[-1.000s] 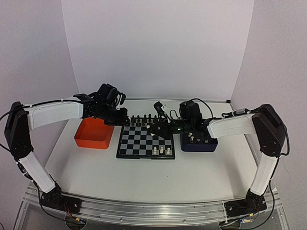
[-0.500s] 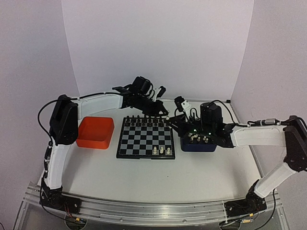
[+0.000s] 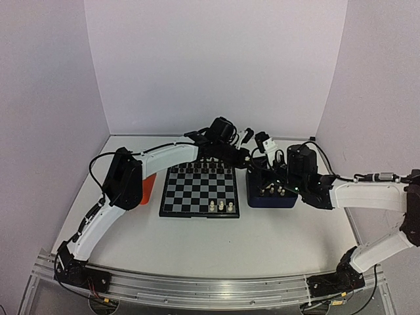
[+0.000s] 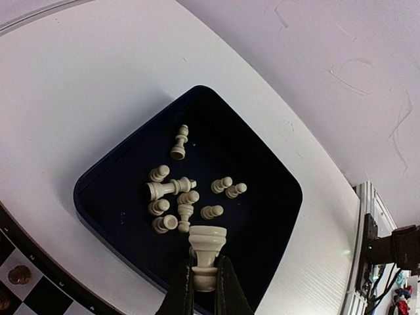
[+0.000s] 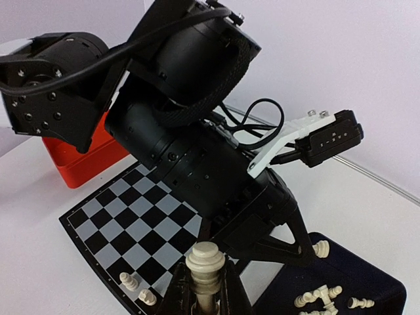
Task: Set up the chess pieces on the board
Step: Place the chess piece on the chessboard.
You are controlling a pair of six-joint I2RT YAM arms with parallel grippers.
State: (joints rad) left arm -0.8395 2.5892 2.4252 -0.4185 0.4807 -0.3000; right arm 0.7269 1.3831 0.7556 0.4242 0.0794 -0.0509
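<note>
Left gripper (image 4: 204, 289) and right gripper (image 5: 207, 295) each clamped on a white piece (image 4: 207, 252), both crowded over blue tray (image 4: 275, 197), probably carrying them to board (image 5: 131, 216).

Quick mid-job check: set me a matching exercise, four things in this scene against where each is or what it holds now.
1 orange tray
2 dark blue tray
3 board
4 left gripper

a shut on a white piece
b loose white pieces lying inside
c three white pieces standing on its near row
d left of the board, partly hidden by the left arm

Pairs: 1-d, 2-b, 3-c, 4-a
</note>
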